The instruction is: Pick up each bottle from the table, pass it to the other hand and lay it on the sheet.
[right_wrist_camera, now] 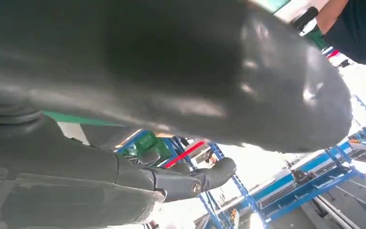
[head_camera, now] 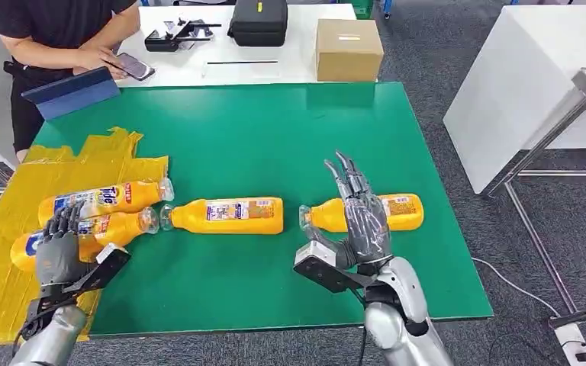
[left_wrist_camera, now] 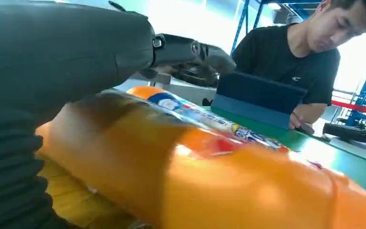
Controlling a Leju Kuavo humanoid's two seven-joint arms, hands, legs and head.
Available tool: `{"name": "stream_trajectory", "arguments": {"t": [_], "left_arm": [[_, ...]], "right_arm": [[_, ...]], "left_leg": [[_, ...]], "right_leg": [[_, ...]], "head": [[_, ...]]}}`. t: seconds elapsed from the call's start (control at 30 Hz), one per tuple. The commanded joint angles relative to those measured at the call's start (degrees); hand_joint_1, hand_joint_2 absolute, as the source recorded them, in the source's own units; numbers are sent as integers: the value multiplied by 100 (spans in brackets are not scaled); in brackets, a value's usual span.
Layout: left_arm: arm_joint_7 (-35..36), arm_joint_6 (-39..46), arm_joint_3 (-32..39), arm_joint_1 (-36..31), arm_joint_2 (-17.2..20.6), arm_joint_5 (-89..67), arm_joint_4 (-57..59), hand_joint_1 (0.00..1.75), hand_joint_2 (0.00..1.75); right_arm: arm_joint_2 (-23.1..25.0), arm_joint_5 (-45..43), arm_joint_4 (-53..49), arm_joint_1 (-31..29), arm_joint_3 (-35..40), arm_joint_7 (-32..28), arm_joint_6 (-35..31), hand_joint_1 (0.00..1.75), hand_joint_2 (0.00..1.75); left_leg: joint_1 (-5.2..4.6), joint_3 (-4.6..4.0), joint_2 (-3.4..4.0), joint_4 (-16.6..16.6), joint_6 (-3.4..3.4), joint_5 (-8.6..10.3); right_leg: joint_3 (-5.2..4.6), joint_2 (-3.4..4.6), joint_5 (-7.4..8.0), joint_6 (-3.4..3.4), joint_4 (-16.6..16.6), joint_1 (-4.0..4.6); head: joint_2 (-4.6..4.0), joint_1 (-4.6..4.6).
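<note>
With the left hand [head_camera: 59, 248] resting on a bottle [head_camera: 84, 235] already on the yellow sheet [head_camera: 0, 229], its fingers neither plainly clamped nor apart, the right hand [head_camera: 360, 217], fingers apart, should close squarely round the worktop's rightmost bottle [head_camera: 400, 211] before lifting.

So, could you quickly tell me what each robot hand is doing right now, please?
Left robot hand: rests on the orange bottle lying on the yellow sheet.
Right robot hand: open, holding nothing.

L hand [head_camera: 59, 252] fingers extended; R hand [head_camera: 360, 217] fingers [head_camera: 345, 171] spread.
</note>
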Motion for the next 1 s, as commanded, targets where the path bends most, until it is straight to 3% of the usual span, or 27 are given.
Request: {"name": "stream_trajectory", "arguments": {"t": [0.03,0.33,0.57,0.77,0.93,1.0], "left_arm": [[-31,-65,234,-248,-7,45,459,0,0],[-31,-65,234,-248,-7,45,459,0,0],[-250,-569,446,213,-178,691,-477,0,0],[-603,-1774,893,977,-462,2336,-2256,0,0],[-546,-3669,1306,2020,-989,5109,-4859,0,0],[-484,-3926,1345,2227,-1041,5620,-5282,0,0]], "right_arm": [[37,37,282,-240,44,66,105,0,0],[37,37,282,-240,44,66,105,0,0],[76,201,413,-283,-26,89,245,0,0],[-27,317,337,-8,-15,90,174,0,0],[-183,718,182,373,-195,330,86,0,0],[-246,902,63,541,-371,429,88,0,0]], "left_leg": [[-1,21,5,0,-12,-9],[0,26,1,0,-16,-10],[-2,21,11,-2,-12,-10],[0,48,17,2,-21,-27],[5,21,16,6,-9,-21],[5,35,17,12,-12,-34]], "right_leg": [[21,-1,-8,-4,-2,0],[27,-5,-9,-6,-3,2],[20,6,-6,-4,-4,-1],[49,7,-20,-6,-5,1],[23,5,-13,-1,-9,6],[39,5,-24,-1,-7,6]], "head": [[0,0],[0,0],[0,-2],[0,0],[0,0],[0,-2]]}}
